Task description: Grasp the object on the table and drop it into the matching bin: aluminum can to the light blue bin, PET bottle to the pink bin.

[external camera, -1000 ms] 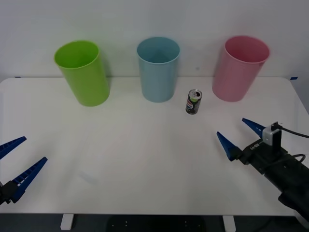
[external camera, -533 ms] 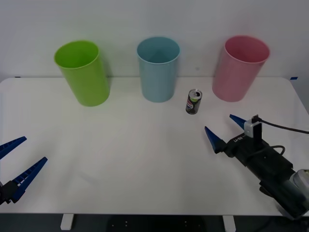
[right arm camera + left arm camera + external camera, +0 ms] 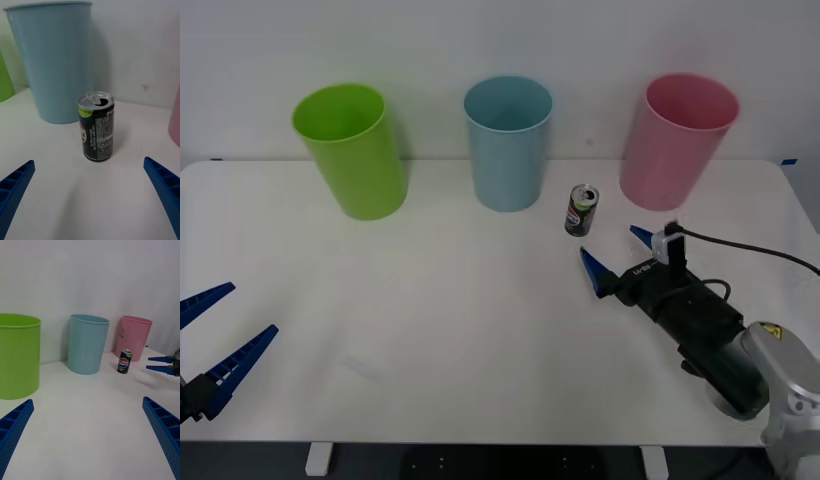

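A small black aluminum can (image 3: pixel 581 210) with an open silver top stands upright on the white table (image 3: pixel 460 330), between the light blue bin (image 3: pixel 507 143) and the pink bin (image 3: pixel 676 140). My right gripper (image 3: pixel 618 255) is open a short way in front of the can, fingers pointing at it. The right wrist view has the can (image 3: pixel 96 131) centred ahead between the spread fingers (image 3: pixel 15 183), with the light blue bin (image 3: pixel 56 60) behind it. My left gripper (image 3: pixel 205 345) rests open at the table's near left edge; its view holds the can (image 3: pixel 124 361).
A lime green bin (image 3: pixel 351 150) stands at the back left of the table. All three bins line the far edge against a white wall. A black cable (image 3: pixel 750 255) trails from my right wrist.
My right arm has advanced forward and to the left across the table, closing the distance to the can. The left arm and the can have stayed put.
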Controlling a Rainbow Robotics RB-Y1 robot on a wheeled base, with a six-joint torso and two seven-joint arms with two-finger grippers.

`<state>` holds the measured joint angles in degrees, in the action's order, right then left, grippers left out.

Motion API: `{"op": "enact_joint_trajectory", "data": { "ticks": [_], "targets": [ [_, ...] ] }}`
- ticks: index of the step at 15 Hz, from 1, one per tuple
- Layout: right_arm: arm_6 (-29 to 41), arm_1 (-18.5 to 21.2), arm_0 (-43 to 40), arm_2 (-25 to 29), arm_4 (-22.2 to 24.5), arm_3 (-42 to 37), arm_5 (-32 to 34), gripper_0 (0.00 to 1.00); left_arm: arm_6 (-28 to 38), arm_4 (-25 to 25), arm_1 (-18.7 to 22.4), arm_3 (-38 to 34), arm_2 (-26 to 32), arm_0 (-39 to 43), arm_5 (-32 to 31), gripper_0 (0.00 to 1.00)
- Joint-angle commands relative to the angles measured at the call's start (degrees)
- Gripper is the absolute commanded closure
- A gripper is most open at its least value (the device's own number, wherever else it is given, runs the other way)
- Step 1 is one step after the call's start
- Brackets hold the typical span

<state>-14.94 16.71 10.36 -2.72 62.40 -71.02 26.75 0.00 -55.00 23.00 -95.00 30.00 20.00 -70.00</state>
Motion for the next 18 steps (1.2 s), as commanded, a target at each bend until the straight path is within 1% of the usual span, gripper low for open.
{"op": "enact_joint_trajectory", "data": {
  "ticks": [1,6,10,13,18],
  "targets": [
    [-0.1,-1.1,2.8,0.1,0.9,3.5,-0.6,0.00,0.0,0.0,0.0,0.0,0.0,0.0,0.0,0.00],
    [-0.6,-2.8,9.4,0.1,1.7,11.3,-2.1,0.00,0.0,0.0,0.0,0.0,0.0,0.0,0.0,0.00],
    [-1.1,-4.4,14.4,0.0,2.2,16.5,-5.3,0.00,0.0,0.0,0.0,0.0,0.0,0.0,0.0,0.00],
    [-1.5,-5.0,18.5,0.1,2.2,21.6,-6.3,0.00,0.0,0.0,0.0,0.0,0.0,0.0,0.0,0.00],
    [-1.7,-5.5,20.3,-0.8,2.2,22.5,-9.5,0.00,0.0,0.0,0.0,0.0,0.0,0.0,0.0,0.00]
  ]
}}
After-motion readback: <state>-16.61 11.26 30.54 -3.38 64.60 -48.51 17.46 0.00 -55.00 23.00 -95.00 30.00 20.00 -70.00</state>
